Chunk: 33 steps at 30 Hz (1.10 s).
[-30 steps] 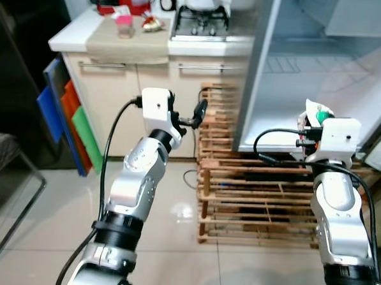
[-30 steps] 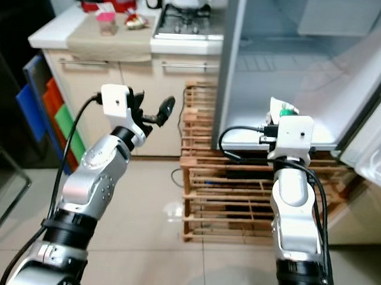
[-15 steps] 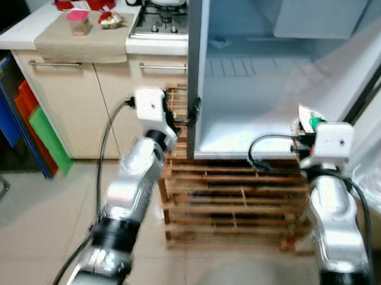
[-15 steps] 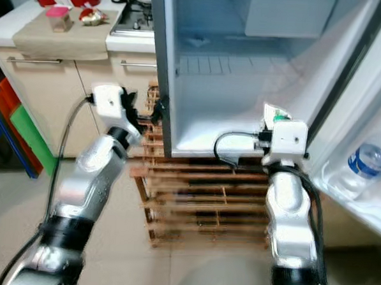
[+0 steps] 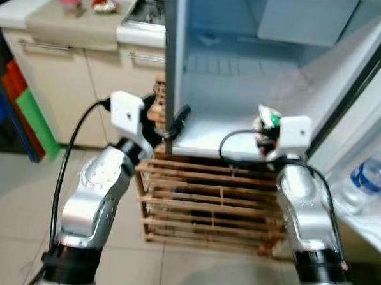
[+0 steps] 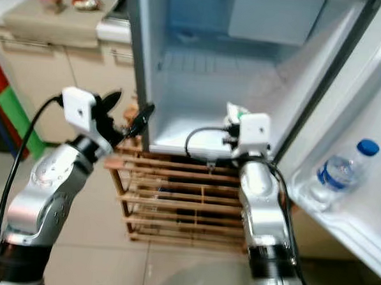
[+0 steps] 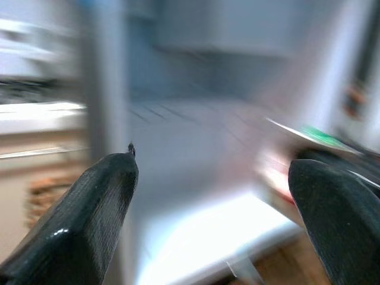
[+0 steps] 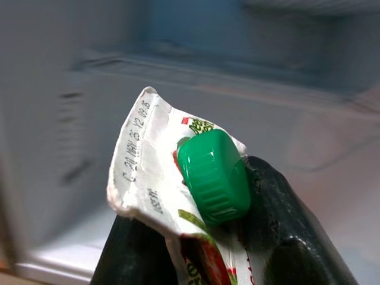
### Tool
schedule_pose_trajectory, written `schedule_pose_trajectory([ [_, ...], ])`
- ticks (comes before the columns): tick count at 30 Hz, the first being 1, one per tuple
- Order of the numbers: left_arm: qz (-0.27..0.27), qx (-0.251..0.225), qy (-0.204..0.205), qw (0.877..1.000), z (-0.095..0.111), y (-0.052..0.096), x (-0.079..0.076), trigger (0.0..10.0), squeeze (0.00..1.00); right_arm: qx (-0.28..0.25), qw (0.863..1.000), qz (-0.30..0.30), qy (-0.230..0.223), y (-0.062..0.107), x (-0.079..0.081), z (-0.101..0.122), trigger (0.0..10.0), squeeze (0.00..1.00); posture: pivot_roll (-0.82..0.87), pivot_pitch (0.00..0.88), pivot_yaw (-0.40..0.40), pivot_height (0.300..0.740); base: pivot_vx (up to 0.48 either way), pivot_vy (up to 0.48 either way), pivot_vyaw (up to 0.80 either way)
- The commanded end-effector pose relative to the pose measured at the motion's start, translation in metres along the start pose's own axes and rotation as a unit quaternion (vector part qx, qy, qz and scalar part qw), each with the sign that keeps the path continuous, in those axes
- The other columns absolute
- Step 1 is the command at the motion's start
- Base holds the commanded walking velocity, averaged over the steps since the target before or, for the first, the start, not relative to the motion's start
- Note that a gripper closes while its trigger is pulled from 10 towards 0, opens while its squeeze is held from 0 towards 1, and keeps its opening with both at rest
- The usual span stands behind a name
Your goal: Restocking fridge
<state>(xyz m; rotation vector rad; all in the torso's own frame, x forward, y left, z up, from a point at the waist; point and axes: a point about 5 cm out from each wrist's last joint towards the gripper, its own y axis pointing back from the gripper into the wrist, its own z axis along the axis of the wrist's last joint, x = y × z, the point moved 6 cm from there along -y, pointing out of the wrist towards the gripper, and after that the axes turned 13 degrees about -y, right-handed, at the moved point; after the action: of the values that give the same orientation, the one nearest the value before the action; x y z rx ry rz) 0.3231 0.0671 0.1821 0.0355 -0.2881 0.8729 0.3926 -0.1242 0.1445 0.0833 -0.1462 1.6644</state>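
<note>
While the right gripper (image 8: 202, 249) clamps it from both sides, one small carton (image 8: 172, 178) with a green screw cap (image 8: 214, 176) stands pinched between the two black fingers (image 8: 285, 237), its crumpled white top fold rising above them and a printed date running along its edge. Seen from the head, that carton (image 5: 266, 118) sits just ahead of the white wrist housing, at the front lip of the open fridge (image 5: 245, 69), level with the pale lowest shelf (image 5: 223, 128) and not resting on it.

On the other side, the left gripper (image 5: 169, 119) is raised beside the grey left wall of the fridge, near the front edge of that wall. Its two fingers (image 7: 83, 219) stand wide apart and hold nothing; the wrist picture is blurred, and whether a fingertip touches the wall cannot be told.

One water bottle (image 6: 340, 171) with a blue cap stands in the shelf of the open fridge door (image 6: 364, 126) on the right. One slatted wooden rack (image 5: 213, 201) sits beneath the fridge body. To the left run cream cabinets (image 5: 78, 85) under a white counter (image 5: 50, 14) bearing a few small items, too blurred to count, with coloured boards (image 5: 20, 108) leaning beside them.
</note>
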Motion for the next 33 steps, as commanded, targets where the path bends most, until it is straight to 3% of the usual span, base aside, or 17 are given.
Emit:
schedule_pose_trajectory([
  [1,-0.069,0.012,-0.001,0.998,-0.004,-0.001,-0.029,10.0,0.00,0.011,1.000,-0.009,0.000,-0.005,0.004,-0.010,10.0,0.00,0.03,0.000,0.039,0.740,0.000,0.000,0.00],
  [8,-0.104,0.030,-0.032,0.994,-0.016,0.007,-0.050,10.0,0.00,0.017,0.999,-0.033,-0.003,-0.014,0.008,-0.019,10.0,0.00,0.05,0.019,0.089,0.740,0.000,0.000,0.00],
  [10,-0.140,0.051,-0.011,0.989,-0.020,0.025,-0.061,10.0,0.00,0.021,0.998,-0.051,0.002,-0.019,0.011,-0.026,10.0,0.00,0.09,0.093,0.090,0.740,0.000,0.000,0.00],
  [13,-0.142,0.063,0.025,0.988,-0.021,0.037,-0.063,10.0,0.00,0.019,0.998,-0.062,0.003,-0.021,0.013,-0.029,10.0,0.00,0.10,0.107,0.086,0.740,0.000,0.000,0.00],
  [18,-0.075,0.075,0.030,0.994,-0.023,0.060,-0.052,10.0,0.00,-0.005,0.999,-0.050,0.019,-0.030,0.023,-0.019,10.0,0.00,0.15,0.146,0.055,0.740,0.000,0.000,0.00],
  [22,-0.041,0.086,0.057,0.994,-0.023,0.082,-0.056,10.0,0.00,-0.017,0.998,-0.061,0.030,-0.038,0.018,-0.011,10.0,0.00,0.18,0.167,0.041,0.740,0.000,0.000,0.00],
  [23,-0.041,0.086,0.057,0.994,-0.023,0.082,-0.056,10.0,0.00,-0.017,0.998,-0.061,0.030,-0.038,0.018,-0.011,10.0,0.00,0.18,0.167,0.041,0.740,0.000,0.000,0.00],
  [24,-0.023,0.095,0.068,0.993,-0.021,0.093,-0.059,10.0,0.00,-0.019,0.997,-0.070,0.030,-0.044,0.014,-0.006,10.0,0.00,0.20,0.185,0.036,0.740,0.000,0.000,0.00],
  [30,0.003,0.099,0.068,0.993,-0.015,0.100,-0.063,10.0,0.00,-0.039,0.996,-0.079,0.021,-0.055,0.017,0.012,10.0,0.00,0.22,0.205,0.007,0.740,0.000,0.000,0.00],
  [33,0.014,0.098,0.070,0.993,-0.012,0.101,-0.063,10.0,0.00,-0.031,0.996,-0.080,-0.030,-0.063,0.022,0.019,10.0,0.00,0.24,0.212,-0.005,0.740,0.000,0.000,0.00],
])
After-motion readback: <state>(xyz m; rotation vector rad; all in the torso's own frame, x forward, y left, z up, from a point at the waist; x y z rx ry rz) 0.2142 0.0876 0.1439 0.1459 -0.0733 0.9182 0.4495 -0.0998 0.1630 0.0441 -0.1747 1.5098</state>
